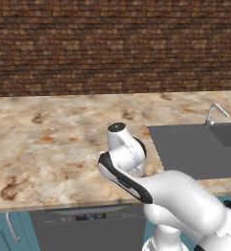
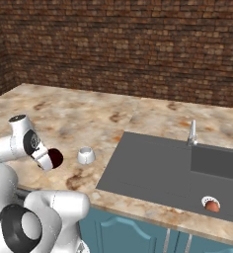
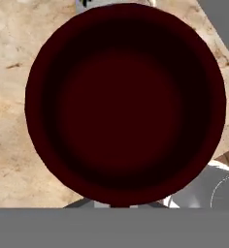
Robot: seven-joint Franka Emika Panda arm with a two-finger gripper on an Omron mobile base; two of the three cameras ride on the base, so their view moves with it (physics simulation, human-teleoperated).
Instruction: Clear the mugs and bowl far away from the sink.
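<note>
The dark maroon mug [image 2: 56,157] sits at the counter's front edge, left of the sink [image 2: 158,170]. In the hand view I look straight down into the maroon mug [image 3: 126,101]. My gripper [image 2: 45,160] is pressed against its left side, and in the hand view the gripper [image 3: 111,205] is shut on the mug's handle, its tips mostly hidden under the rim. The white mug [image 2: 86,155] stands upright just right of the maroon one, between it and the sink. The bowl is out of view.
The sink [image 1: 196,147] has a thin steel faucet [image 2: 192,132] at its back, and a small orange-red round thing [image 2: 213,206] lies in its basin. Marbled counter [image 1: 54,142] stretches left of the sink to a brick wall. A dishwasher front [image 1: 88,228] sits below.
</note>
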